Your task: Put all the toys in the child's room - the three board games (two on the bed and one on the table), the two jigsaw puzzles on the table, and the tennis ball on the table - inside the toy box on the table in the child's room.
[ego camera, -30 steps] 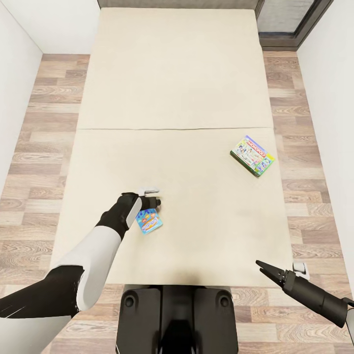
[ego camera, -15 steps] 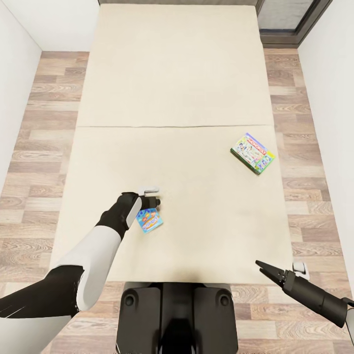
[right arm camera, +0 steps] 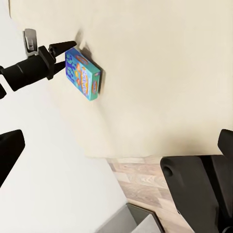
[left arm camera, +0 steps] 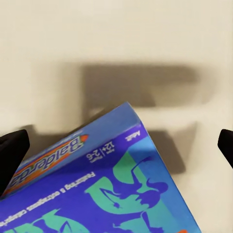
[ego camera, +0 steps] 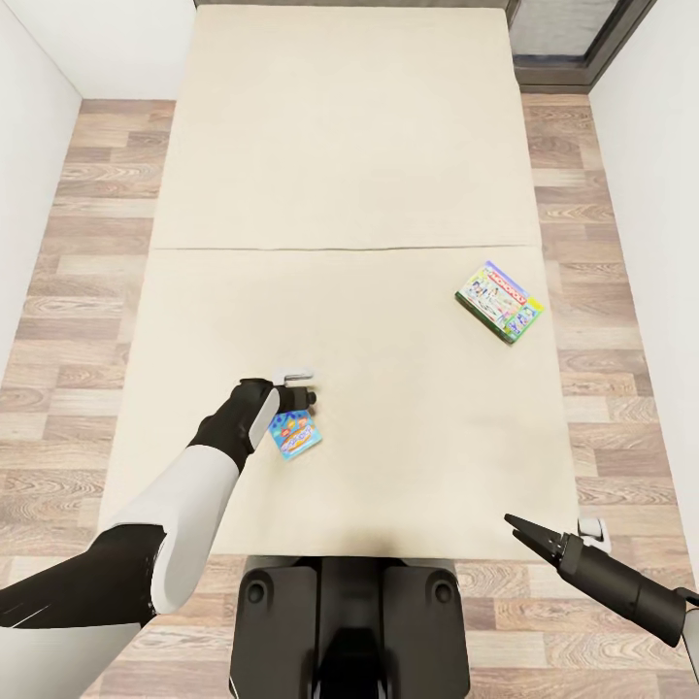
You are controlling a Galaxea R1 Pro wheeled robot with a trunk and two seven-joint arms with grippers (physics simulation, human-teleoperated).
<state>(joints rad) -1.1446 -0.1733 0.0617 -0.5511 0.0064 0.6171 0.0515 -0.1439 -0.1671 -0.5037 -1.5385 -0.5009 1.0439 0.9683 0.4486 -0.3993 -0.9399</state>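
A small blue board game box (ego camera: 294, 434) lies on the cream bed (ego camera: 349, 165) near its front left. My left gripper (ego camera: 308, 387) hovers just over its far end, open; in the left wrist view the box (left arm camera: 111, 189) lies below and between the wide-spread fingertips (left arm camera: 10, 155). From the right wrist view, the left gripper (right arm camera: 63, 51) points at the box (right arm camera: 83, 74) without clasping it. A green Monopoly box (ego camera: 498, 302) rests flat near the bed's right edge. My right gripper (ego camera: 515, 527) hangs open off the bed's front right corner.
Wood floor (ego camera: 87, 252) runs along both sides of the bed, bounded by white walls (ego camera: 29, 87). A dark-framed window or door (ego camera: 568, 34) is at the far right. My dark base (ego camera: 349, 621) stands against the bed's front edge.
The bed and room have shifted slightly up the picture but my arms have not, so my base rolled back a little. Both boxes keep their places on the bed.
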